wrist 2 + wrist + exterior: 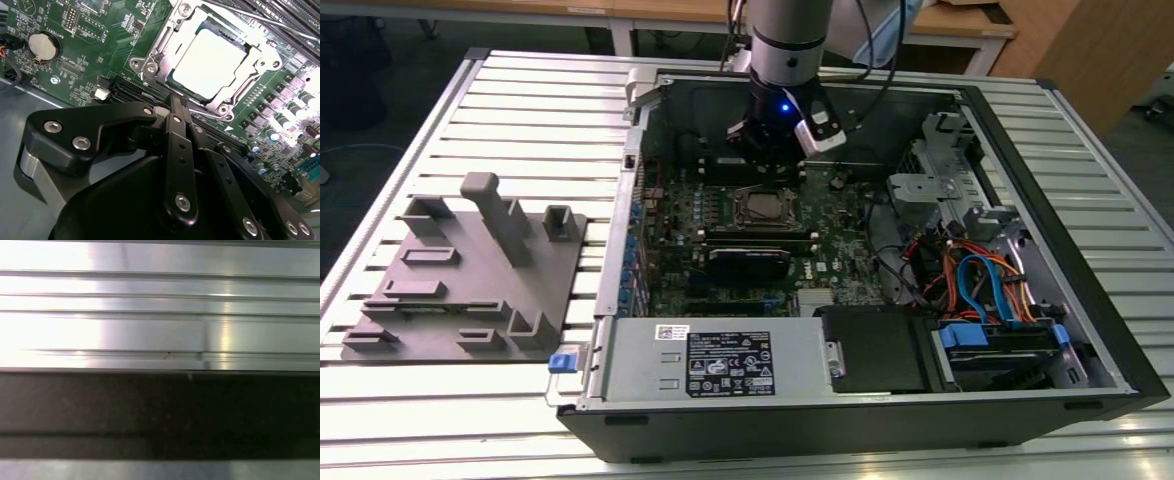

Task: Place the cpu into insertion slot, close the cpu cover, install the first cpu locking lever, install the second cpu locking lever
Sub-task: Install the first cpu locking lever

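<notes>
The cpu (212, 62), with its pale silvery top, lies flat in the insertion slot (761, 207) on the green board inside the open computer case. The cpu cover (167, 40), a silvery frame, lies down around the chip, which shows through its window. A thin metal lever (246, 86) runs along one side of the socket. My gripper (178, 102) is shut with nothing between its fingers, its tips just short of the socket's edge. In the exterior view the gripper (767, 160) hangs over the board just behind the socket.
A black module (747, 262) lies on the board in front of the socket. A power supply (707, 365) and drive bay (881, 350) fill the case front, with cables (974, 275) at the exterior view's right. A grey fixture (467, 270) stands left. A coin battery (42, 45) sits near the gripper.
</notes>
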Controlling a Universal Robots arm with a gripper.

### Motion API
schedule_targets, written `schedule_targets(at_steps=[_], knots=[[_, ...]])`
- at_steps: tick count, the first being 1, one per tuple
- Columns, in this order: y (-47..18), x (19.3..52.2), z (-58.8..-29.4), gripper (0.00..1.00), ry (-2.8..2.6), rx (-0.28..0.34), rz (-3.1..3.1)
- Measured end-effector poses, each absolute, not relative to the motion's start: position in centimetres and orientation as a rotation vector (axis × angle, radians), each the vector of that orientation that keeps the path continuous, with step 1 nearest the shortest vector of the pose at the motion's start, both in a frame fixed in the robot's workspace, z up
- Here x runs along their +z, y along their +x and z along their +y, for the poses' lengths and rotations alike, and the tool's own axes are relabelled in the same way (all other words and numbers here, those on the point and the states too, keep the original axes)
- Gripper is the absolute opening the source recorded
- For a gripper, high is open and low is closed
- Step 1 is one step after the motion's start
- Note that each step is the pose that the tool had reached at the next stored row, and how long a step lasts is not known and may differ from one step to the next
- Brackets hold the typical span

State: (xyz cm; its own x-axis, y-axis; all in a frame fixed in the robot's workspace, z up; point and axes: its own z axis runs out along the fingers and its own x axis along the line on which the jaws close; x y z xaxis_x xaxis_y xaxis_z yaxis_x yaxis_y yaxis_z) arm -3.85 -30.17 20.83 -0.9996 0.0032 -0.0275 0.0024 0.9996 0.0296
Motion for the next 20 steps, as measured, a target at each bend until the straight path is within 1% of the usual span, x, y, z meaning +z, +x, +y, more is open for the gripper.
schedule_targets(at_steps=[20], knots=[[-3.26,20.77,-29.76,0.1,0.005,0.046,3.114]])
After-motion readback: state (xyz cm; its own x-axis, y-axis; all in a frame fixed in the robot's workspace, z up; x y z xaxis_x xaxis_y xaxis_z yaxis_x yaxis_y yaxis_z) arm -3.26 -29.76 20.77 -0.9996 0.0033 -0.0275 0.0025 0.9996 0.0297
